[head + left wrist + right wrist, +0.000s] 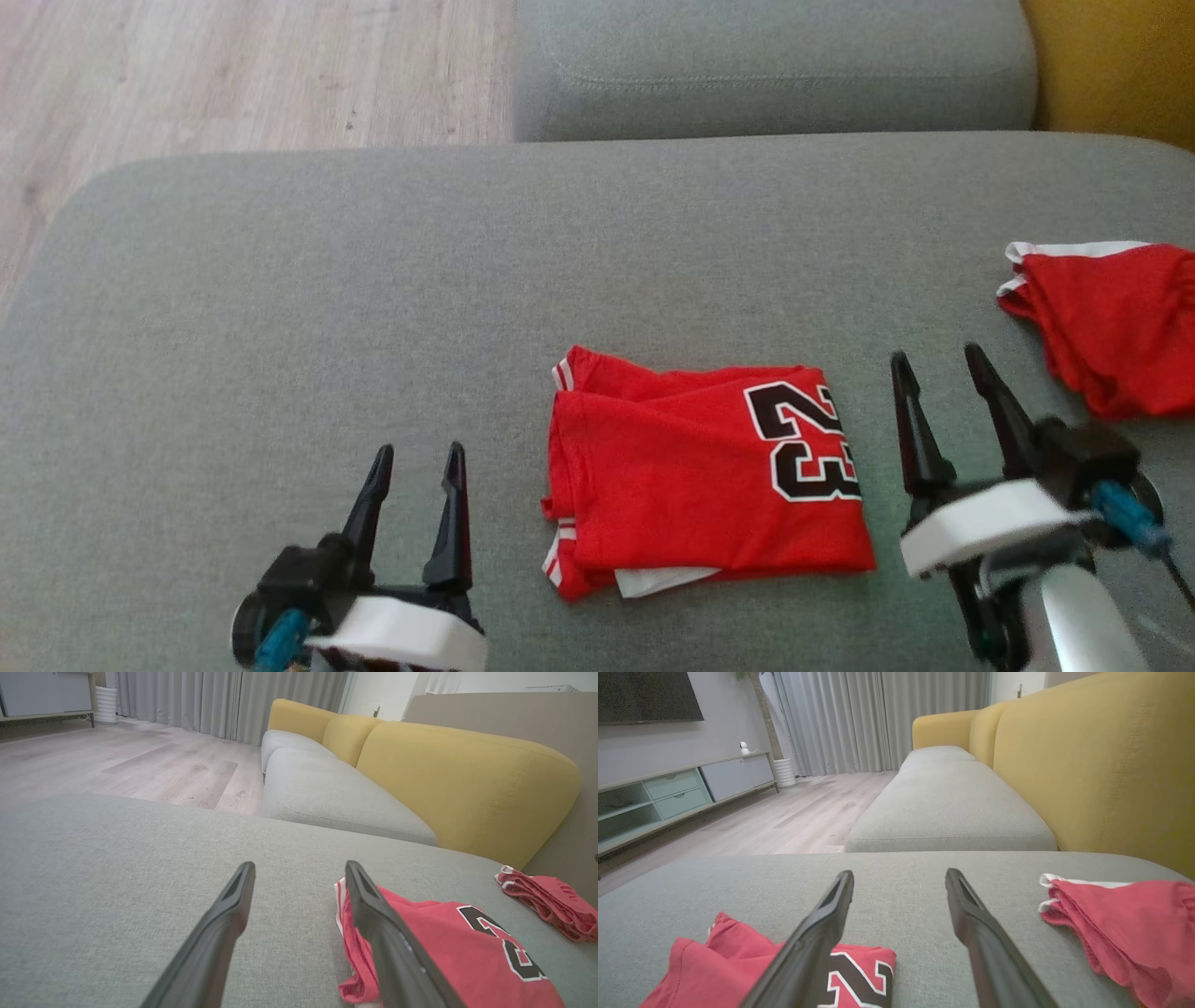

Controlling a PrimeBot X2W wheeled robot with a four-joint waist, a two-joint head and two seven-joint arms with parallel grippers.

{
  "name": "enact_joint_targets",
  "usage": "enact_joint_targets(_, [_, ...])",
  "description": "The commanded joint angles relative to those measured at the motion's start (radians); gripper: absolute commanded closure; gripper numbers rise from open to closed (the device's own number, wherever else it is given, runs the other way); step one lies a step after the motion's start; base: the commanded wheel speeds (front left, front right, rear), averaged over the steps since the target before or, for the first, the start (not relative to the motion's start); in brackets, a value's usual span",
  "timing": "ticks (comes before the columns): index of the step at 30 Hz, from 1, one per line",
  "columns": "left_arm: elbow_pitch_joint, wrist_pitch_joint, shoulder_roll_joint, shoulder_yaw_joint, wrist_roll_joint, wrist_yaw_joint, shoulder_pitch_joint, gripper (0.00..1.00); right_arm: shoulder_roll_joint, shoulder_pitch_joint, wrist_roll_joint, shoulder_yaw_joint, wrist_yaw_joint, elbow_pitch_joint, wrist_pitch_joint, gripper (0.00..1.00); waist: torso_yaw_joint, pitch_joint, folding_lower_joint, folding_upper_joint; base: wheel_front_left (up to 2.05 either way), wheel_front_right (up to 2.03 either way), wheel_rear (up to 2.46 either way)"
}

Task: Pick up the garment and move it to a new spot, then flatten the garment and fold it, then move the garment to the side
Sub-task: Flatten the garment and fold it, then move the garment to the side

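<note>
Lying folded into a rough rectangle, the red garment (709, 476) sits on the grey sofa seat (373, 280), in the lower middle of the head view. It is a jersey. A black number 23 with a white outline shows on its top layer toward the right edge, and white-striped trim peeks out at its upper left and lower left corners. A bit of white fabric sticks out from under its near edge.

The left gripper (419, 450) is at the lower left, just beside the garment's left edge and clear of it in the head view. Its two dark fingers stand apart with nothing between them. In the left wrist view one finger (385, 938) overlaps the garment's near corner; whether it touches the cloth I cannot tell.

The right gripper (935, 353) is at the lower right, near the garment's right edge. Its fingers too are spread wide and hold nothing. In the right wrist view bare grey seat shows between them, with the numbered part of the garment lying to their left.

A second red cloth (1111, 327) with a white band, loosely bunched, lies at the far right of the seat, apart from the folded garment, with the right gripper between the two. Beyond the seat are another grey cushion (775, 65), a yellow backrest (1111, 65) at the upper right, and a pale wood floor (233, 65) at the upper left.
</note>
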Motion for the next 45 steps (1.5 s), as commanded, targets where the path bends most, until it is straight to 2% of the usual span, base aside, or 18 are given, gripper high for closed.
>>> enact_joint_targets(1, [-0.014,-0.016,0.001,0.047,0.003,0.002,-0.026,0.0,0.0,0.001,-0.008,0.013,-0.001,-0.053,-0.01,0.0,-0.007,-0.013,0.0,-0.0001,0.0,0.0,0.0])
enact_joint_targets(11, [0.025,-0.043,0.002,0.093,0.01,0.005,0.035,0.0,0.0,0.095,0.023,0.009,-0.001,-0.079,-0.025,0.0,-0.02,-0.04,0.0,-0.0001,0.0,0.0,0.0])
enact_joint_targets(32, [0.034,-0.048,-0.003,0.112,0.031,-0.004,0.042,0.0,0.0,0.085,0.015,0.008,-0.001,-0.057,-0.002,0.0,-0.01,-0.031,0.0,-0.0001,0.0,0.0,0.0])
enact_joint_targets(38, [0.029,-0.048,-0.006,0.112,0.039,-0.006,0.026,0.0,0.0,0.027,-0.024,0.008,-0.001,-0.015,0.125,0.0,0.002,0.006,0.0,-0.0001,0.0,0.0,0.0])
enact_joint_targets(45, [0.037,-0.048,-0.022,0.106,0.047,-0.016,-0.004,0.0,0.0,-0.06,-0.012,0.017,-0.001,0.091,0.295,0.0,0.046,0.075,0.0,-0.0001,0.0,0.0,0.0])
